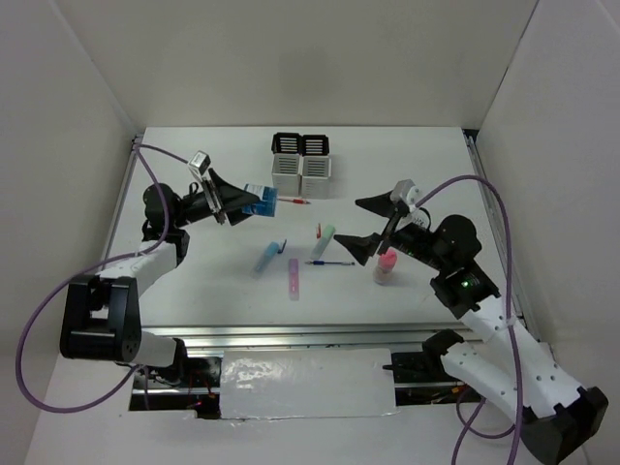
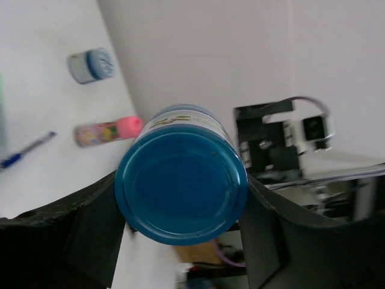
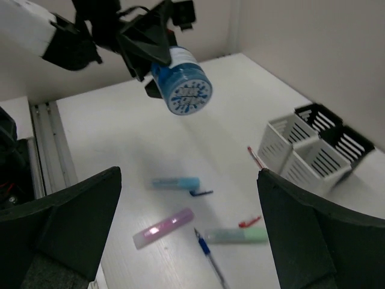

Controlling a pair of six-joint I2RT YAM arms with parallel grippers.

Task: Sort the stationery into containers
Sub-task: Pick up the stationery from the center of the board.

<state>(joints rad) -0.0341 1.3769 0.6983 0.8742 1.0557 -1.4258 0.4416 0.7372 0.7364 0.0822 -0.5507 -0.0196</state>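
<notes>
1 blue jar (image 2: pixel 180 192) is gripped by its sides between the 2 fingers of the left gripper (image 1: pixel 244 199), with its flat end turned to the wrist camera. It is held above the table (image 1: pixel 223 300), toward the far edge and just left of the block of 4 pen cups (image 1: pixel 302 165). The right gripper (image 1: pixel 365 226) is seen over the right half of the table, fingers spread wide with nothing between them; the pink-capped tube (image 1: pixel 386 266) stands just beside its near finger. A blue stick (image 1: pixel 269 256), a purple stick (image 1: pixel 294 279), a green stick (image 1: pixel 323 242) and a blue pen (image 1: pixel 334 263) are laid near the table's middle. A 2nd jar is seen on the table beyond the tube.
</notes>
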